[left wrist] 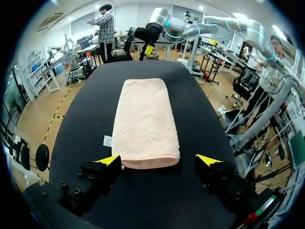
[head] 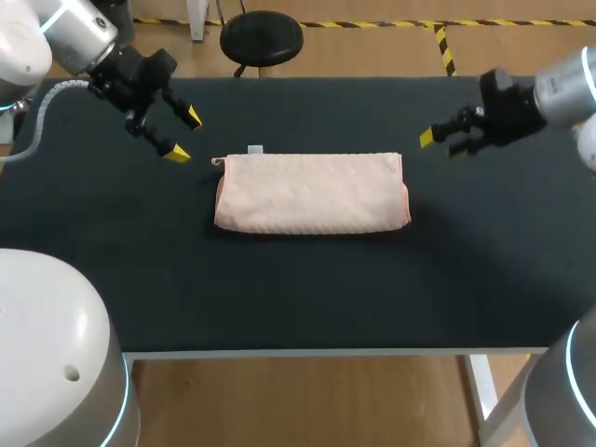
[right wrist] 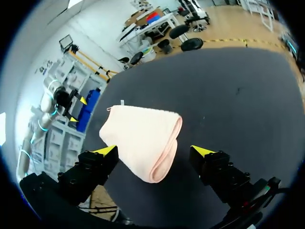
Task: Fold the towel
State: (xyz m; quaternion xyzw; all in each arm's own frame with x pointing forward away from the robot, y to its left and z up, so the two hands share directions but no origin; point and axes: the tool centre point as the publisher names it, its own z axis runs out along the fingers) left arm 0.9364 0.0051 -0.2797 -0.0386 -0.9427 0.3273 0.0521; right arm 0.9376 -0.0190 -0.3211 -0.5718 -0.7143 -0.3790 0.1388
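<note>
From above, the pink towel lies flat in the middle of the black desk, a long, narrow rectangle with its long sides running 9 to 3 o'clock. Its small white label pokes out at the far long edge. The left arm comes in from 10 o'clock. Its jaws stand wide, hold nothing and hang near the towel's left end, not touching it. The right arm comes in from 2 o'clock. Its jaws are parted and hold nothing, and they sit a little off the towel's right end.

Along the left arm's fingers, the towel stretches straight ahead at 12 o'clock. Its near end is rounded and thick, and lies just ahead of the gap between the wide, empty jaws. The label lies on the desk beside that end.

Along the right arm's fingers, the towel lies ahead, and its near end shows a soft rolled fold of at least two layers. These jaws are also wide apart, with nothing between them.

To my eye the job is well along. The cloth is already doubled lengthwise and lies neat, with its edges fairly square. What may be left is one more fold, end to end, to make a shorter packet. With both jaws open at opposite ends, either that fold comes next or the work is finished. I cannot tell which.
</note>
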